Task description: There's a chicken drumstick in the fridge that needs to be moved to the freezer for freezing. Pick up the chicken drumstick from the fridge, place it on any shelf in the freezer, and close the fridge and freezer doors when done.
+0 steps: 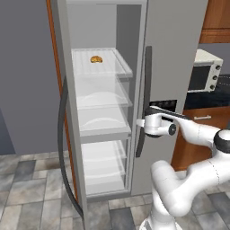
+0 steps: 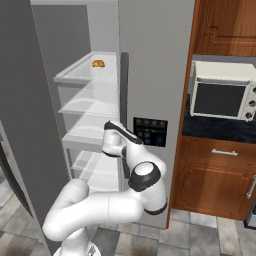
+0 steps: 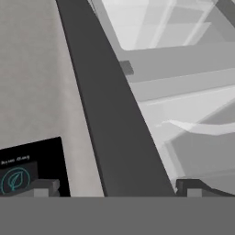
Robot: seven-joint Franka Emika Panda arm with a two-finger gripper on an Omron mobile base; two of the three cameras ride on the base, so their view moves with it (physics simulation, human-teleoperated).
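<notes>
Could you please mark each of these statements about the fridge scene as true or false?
1. The door bearing the black dispenser panel is closed. True.
2. The gripper is shut on a piece of meat. False: it is open and holds nothing, with one fingertip on either side of that door's dark vertical handle.
3. A golden-orange item lies on the top shelf of the open compartment. True.
4. The toaster oven stands on the floor. False: it sits on the dark counter to the right of the grey unit, above a wooden cabinet.
</notes>
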